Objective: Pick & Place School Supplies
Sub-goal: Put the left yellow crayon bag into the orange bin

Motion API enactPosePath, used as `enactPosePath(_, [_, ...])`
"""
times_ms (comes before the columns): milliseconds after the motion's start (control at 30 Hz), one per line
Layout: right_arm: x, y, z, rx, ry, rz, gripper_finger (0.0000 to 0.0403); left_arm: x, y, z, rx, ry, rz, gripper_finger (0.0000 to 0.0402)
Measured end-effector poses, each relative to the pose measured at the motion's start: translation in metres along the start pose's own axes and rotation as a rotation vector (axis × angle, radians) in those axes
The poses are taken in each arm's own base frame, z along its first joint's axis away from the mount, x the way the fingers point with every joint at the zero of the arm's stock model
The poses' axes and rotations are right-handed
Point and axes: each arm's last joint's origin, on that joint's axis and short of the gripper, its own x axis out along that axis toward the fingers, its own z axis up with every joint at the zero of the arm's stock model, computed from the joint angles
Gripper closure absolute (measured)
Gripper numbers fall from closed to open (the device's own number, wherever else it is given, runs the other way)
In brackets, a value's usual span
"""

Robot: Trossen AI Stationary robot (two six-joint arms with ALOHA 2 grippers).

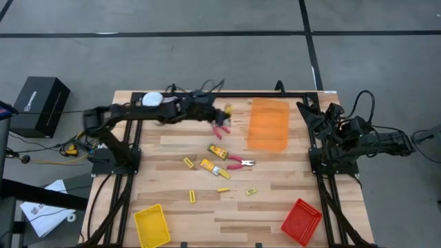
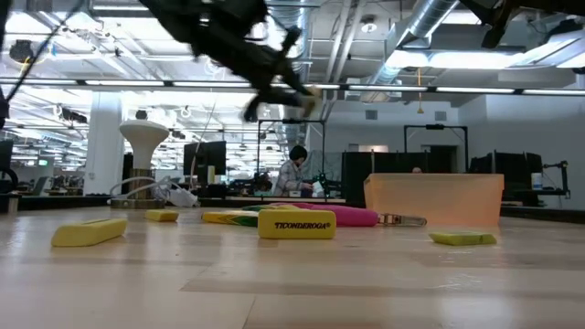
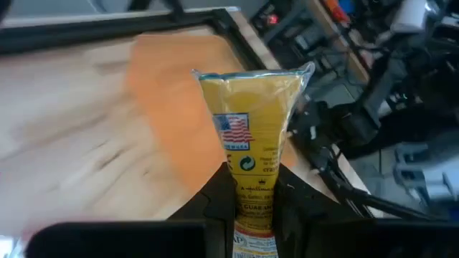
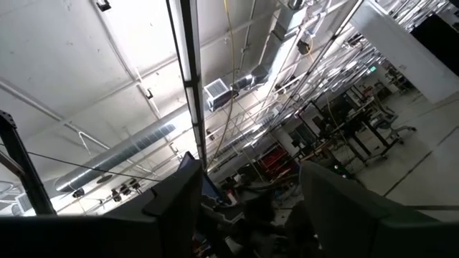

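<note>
Yellow packet (image 3: 251, 136) sat clamped in left pincer (image 3: 251, 208) near orange tray (image 1: 268, 124); thin grip risked dropping it short. Right pincer (image 4: 247, 193) idled open, far right.

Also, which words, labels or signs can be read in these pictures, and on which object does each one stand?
"TICONDEROGA": on the yellow block lying on the table, low view.
US flag mark and a round symbol: on the yellow packet held in the left gripper; "GUARAN…" only partly readable, other print blurred.
Logo on the black box: too small.
</note>
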Motion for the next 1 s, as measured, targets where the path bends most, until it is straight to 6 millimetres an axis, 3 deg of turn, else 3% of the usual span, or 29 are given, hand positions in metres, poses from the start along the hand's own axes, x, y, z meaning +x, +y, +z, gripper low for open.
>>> enactPosePath(267, [0.0,0.0,0.0,0.0,0.0,0.001,0.0178,0.068,-0.02,0.031,0.109,0.023,-0.148,0.0354])
enactPosePath(567, [0.0,0.0,-0.001,-0.005,0.006,-0.002,0.0178,0.126,-0.015,0.03,0.115,0.078,-0.207,0.0354])
enactPosePath(900, [0.0,0.0,-0.001,-0.005,0.007,-0.004,0.0178,0.168,-0.002,0.015,0.114,0.137,-0.272,0.0353])
enactPosePath(1000, [0.0,0.0,-0.001,-0.005,0.006,-0.004,0.0178,0.171,-0.004,0.017,0.105,0.126,-0.291,0.0318])
